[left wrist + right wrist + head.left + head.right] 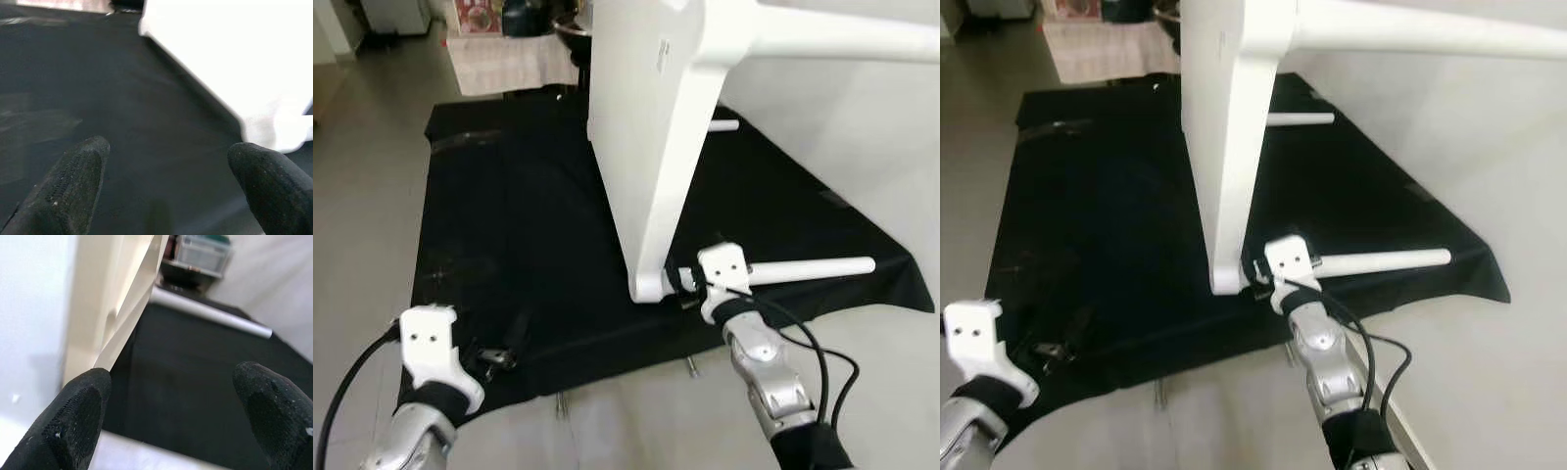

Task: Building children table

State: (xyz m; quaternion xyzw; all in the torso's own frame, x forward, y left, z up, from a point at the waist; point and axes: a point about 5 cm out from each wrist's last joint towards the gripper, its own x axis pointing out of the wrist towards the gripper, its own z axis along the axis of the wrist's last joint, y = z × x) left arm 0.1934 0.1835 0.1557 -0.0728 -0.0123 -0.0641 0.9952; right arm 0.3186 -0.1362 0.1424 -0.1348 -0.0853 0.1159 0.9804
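A: While tipped on its edge, where does the white children's tabletop [651, 147] sit?
B: On the black worktable cloth [509, 245]; right gripper [690, 284] spread at its lower corner.
A: Left gripper [166, 191]?
B: Spread, over cloth, beside it.

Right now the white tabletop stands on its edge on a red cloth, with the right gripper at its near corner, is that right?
Not quite: the cloth is black, as the left eye view shows. The tabletop does stand on edge on it, with the right gripper at its near corner.
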